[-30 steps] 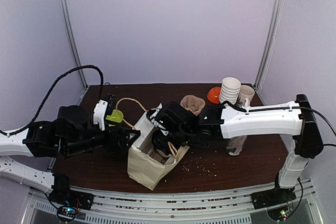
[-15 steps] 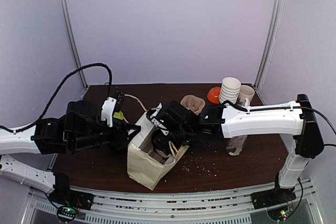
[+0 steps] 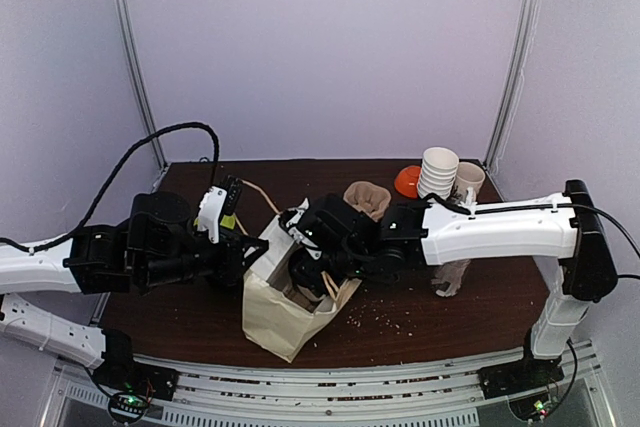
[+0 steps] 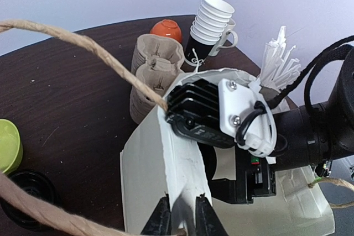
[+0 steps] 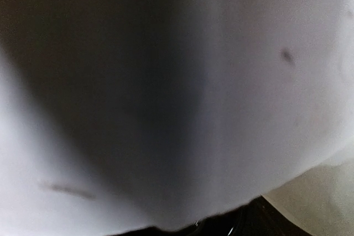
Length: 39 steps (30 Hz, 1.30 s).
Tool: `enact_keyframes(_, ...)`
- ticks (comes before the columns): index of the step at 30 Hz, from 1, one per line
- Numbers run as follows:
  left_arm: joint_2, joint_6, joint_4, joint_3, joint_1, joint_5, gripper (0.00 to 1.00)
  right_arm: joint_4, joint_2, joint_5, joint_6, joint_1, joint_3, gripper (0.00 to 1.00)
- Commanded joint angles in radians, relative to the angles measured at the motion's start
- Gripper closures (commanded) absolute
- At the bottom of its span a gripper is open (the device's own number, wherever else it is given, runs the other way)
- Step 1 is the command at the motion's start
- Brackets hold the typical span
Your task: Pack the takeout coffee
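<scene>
A white paper bag (image 3: 272,319) (image 4: 146,164) stands open near the table's front. My left gripper (image 3: 252,253) (image 4: 182,218) is shut on the bag's left rim, which is pinched between its black fingertips. My right gripper (image 3: 314,271) reaches down into the bag's mouth, and its black and white wrist body (image 4: 213,111) fills the opening. The takeout coffee (image 5: 221,81) fills the right wrist view as a curved white wall, with its black lid at the bottom edge, held in the jaws. A pale patch of the cup (image 4: 224,164) shows under the gripper.
A brown pulp cup carrier (image 3: 367,197) (image 4: 152,64) lies behind the bag. At the back right are a stack of white cups (image 3: 438,172) (image 4: 211,19) and an orange bowl (image 3: 407,180) (image 4: 166,27). A green bowl (image 4: 6,145) and black lids (image 4: 25,189) lie left. The bag's rope handle (image 4: 83,45) loops across.
My left arm has moved right to the bag, and its jaws have gone from wide open to shut on the rim. The right arm has stayed in the bag.
</scene>
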Motion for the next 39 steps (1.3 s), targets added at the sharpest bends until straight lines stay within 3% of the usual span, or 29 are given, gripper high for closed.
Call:
enact_keyframes(1, 0.003, 0.011, 0.025, 0.018, 0.007, 0.006, 0.85, -0.103, 0.08, -0.007, 0.0, 0.003, -0.031, 0.59)
enact_keyframes(4, 0.003, 0.012, 0.025, 0.014, 0.007, 0.005, 0.85, -0.111, 0.078, -0.018, 0.003, 0.002, -0.023, 0.57)
enact_keyframes(13, -0.011, 0.012, 0.021, 0.003, 0.007, -0.008, 0.85, -0.118, 0.014, -0.04, 0.018, 0.001, 0.034, 0.29)
enact_keyframes(29, -0.005, 0.024, 0.01, 0.005, 0.007, 0.006, 0.85, -0.121, -0.052, -0.032, 0.056, -0.002, 0.109, 0.01)
enact_keyframes(39, -0.02, 0.025, 0.004, 0.0, 0.007, 0.006, 0.85, -0.135, -0.088, -0.043, 0.063, -0.007, 0.152, 0.0)
